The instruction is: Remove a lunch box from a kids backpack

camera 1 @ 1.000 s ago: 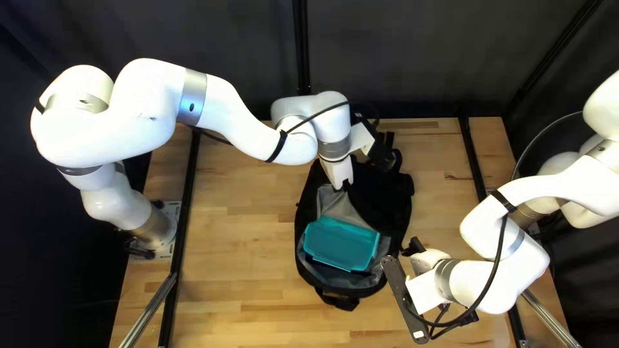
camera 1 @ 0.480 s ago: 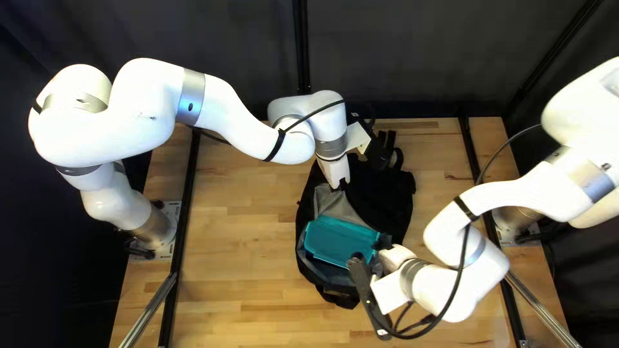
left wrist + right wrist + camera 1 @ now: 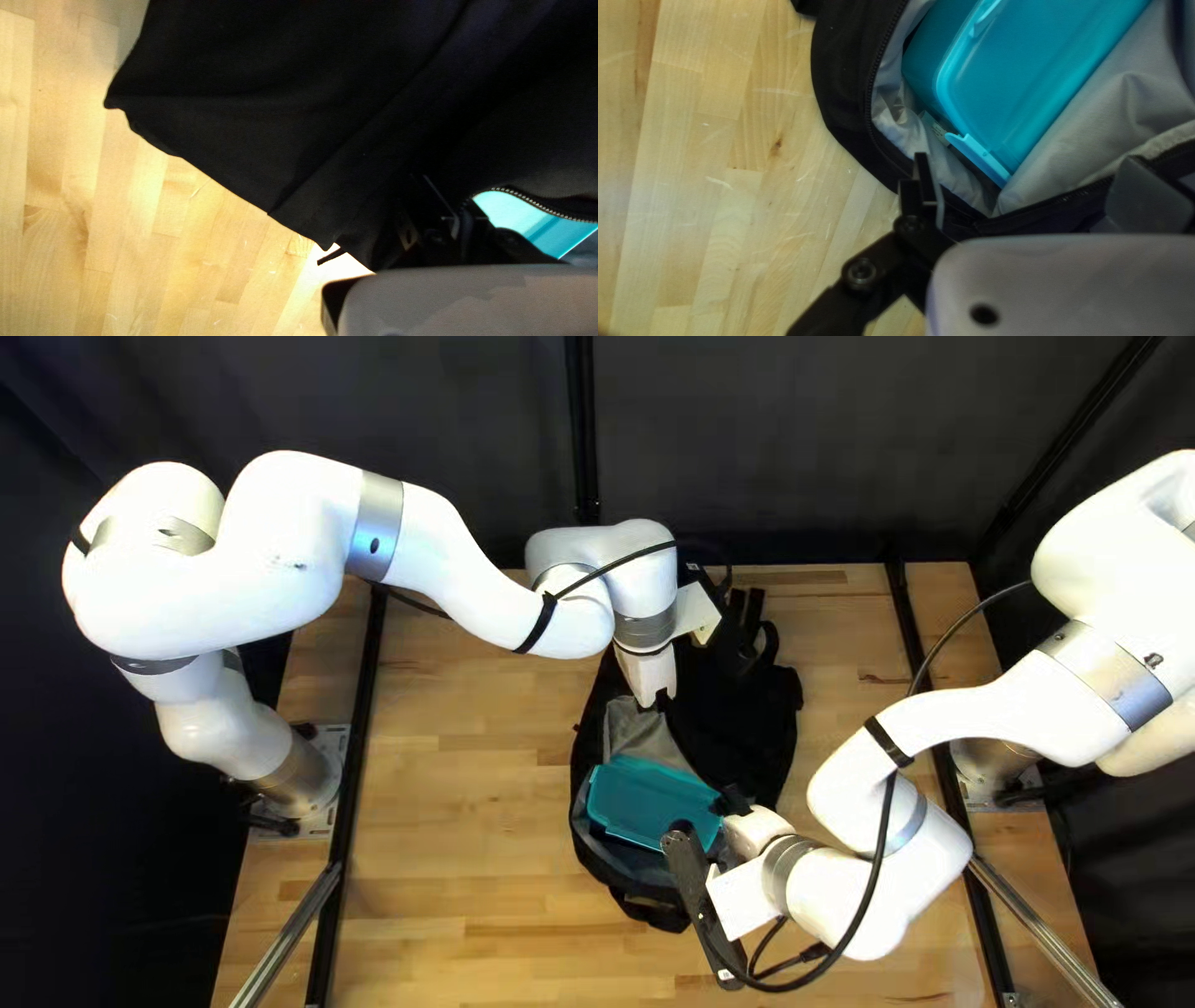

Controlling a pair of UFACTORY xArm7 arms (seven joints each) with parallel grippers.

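The teal lunch box (image 3: 645, 799) lies inside the unzipped black backpack (image 3: 737, 724), its lid exposed. At the lunch box's right end in the top left view is my right gripper (image 3: 707, 819). In the right wrist view that gripper (image 3: 1033, 190) stands wide open, fingers at the bag's zipped rim, with the lunch box (image 3: 1027, 68) ahead of them and untouched. My left gripper (image 3: 664, 697) is at the bag's upper opening. In the left wrist view this gripper (image 3: 439, 214) is shut on black backpack cloth (image 3: 249, 130), partly hidden in shadow; a teal corner shows beside it.
Bare wooden table (image 3: 461, 834) lies left of the bag. Shoulder straps (image 3: 754, 635) spread at the bag's far end. Black rails (image 3: 346, 797) run along both sides of the table, and my right arm's forearm and cable loop hang over the near right part.
My right gripper has moved left from beside the bag to over its edge at the lunch box's end. The left arm has barely shifted, and the lunch box looks unmoved.
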